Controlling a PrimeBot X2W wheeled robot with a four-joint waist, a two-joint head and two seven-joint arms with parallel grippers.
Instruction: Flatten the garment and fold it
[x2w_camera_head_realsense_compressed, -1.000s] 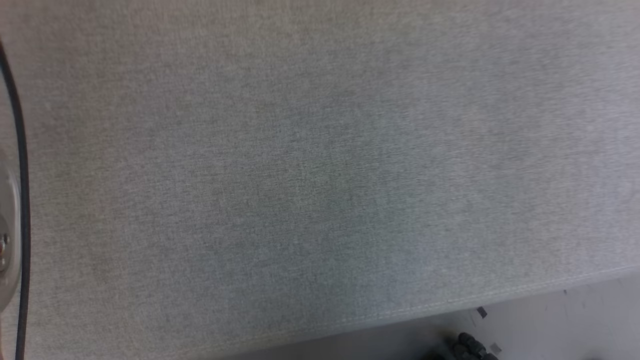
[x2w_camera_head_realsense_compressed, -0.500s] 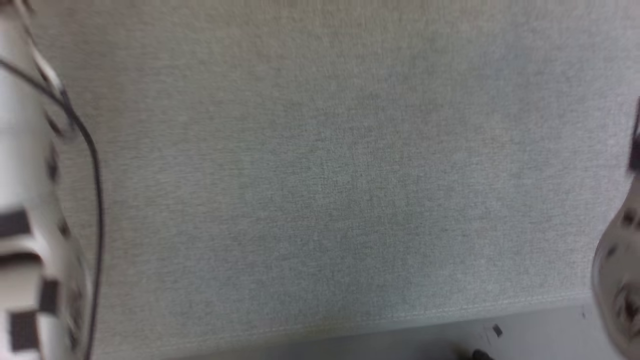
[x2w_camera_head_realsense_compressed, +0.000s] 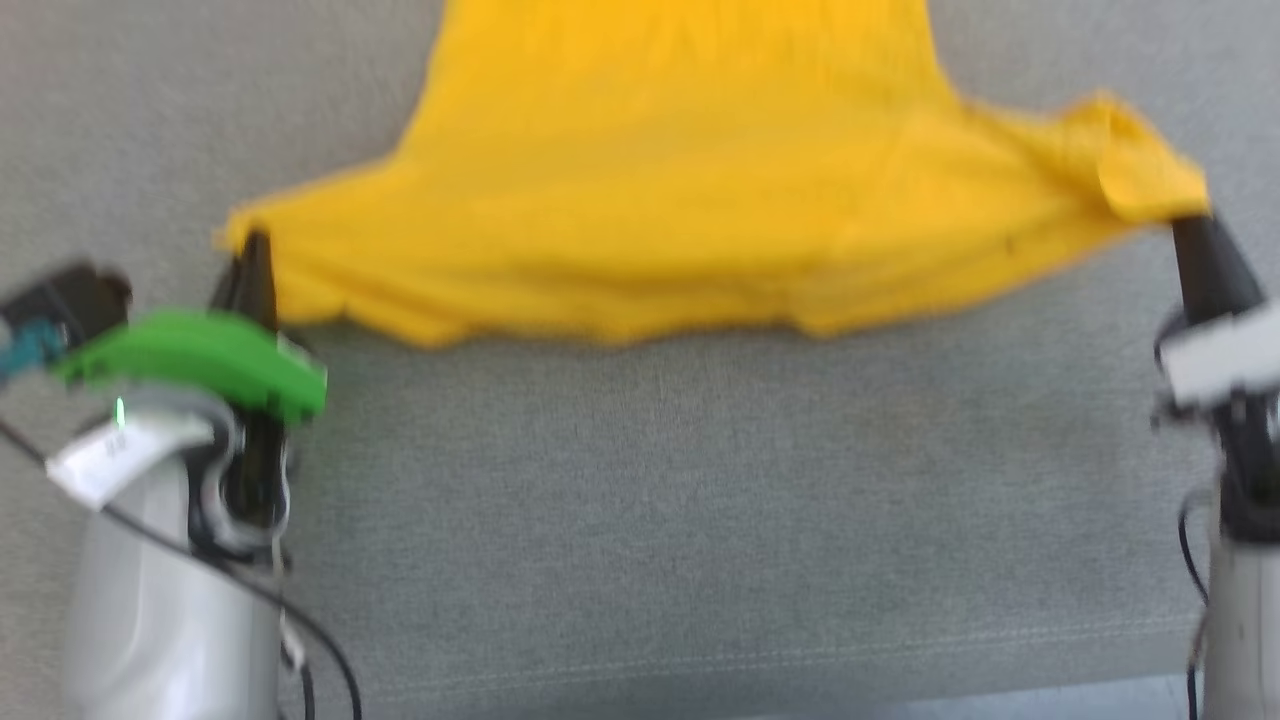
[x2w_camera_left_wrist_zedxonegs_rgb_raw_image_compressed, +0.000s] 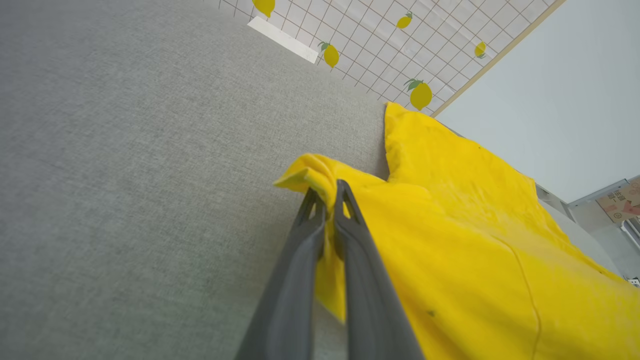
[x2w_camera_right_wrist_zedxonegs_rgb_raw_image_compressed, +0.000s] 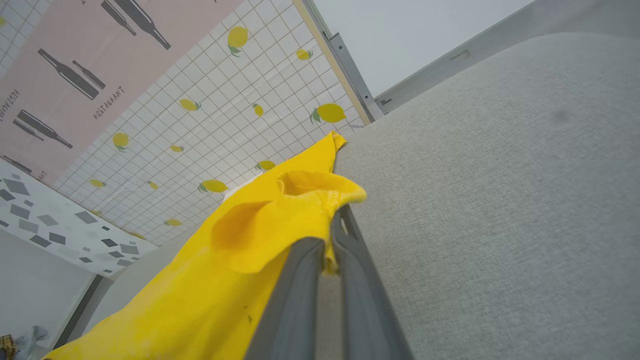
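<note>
Grey surface (x2w_camera_head_realsense_compressed: 640, 520) open around garment (x2w_camera_head_realsense_compressed: 680, 180)

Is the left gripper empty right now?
No, the left gripper has its jaws shut on a bunched corner of the garment.

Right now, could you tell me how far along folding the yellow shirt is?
Done: the left gripper and right gripper are each shut on a bunched corner of the garment, stretching it between them. In hand: spreading it over the grey surface; its near edge sags and ripples. Left: laying it flat, then every fold; none is visible.
</note>
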